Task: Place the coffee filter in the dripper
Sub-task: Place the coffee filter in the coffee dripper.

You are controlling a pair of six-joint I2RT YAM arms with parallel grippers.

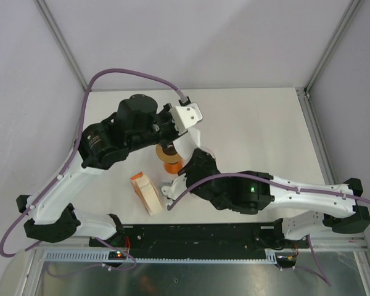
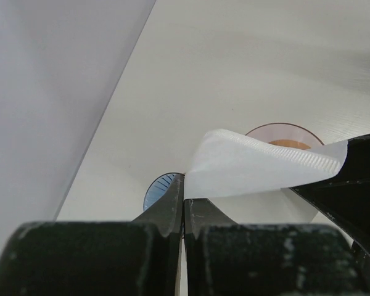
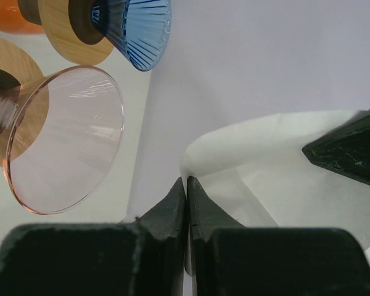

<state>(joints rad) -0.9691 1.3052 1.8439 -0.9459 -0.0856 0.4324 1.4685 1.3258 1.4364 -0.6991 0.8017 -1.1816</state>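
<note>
The coffee filter (image 2: 259, 166), a white paper cone, hangs in the air beside the pink dripper (image 3: 68, 142), clear of its rim; both arms have hold of it. The left gripper (image 2: 184, 206) is clamped tight on one corner of the paper; the right gripper (image 3: 186, 192) pinches the opposite edge, its fingers pressed together on the fold. So the filter stretches between the two hands. A blue dripper (image 3: 139, 28) stands just beside the pink dripper; an orange-and-white packet (image 1: 145, 193) lies on the table (image 1: 253, 123) near the pink dripper, toward the arms' bases.
</note>
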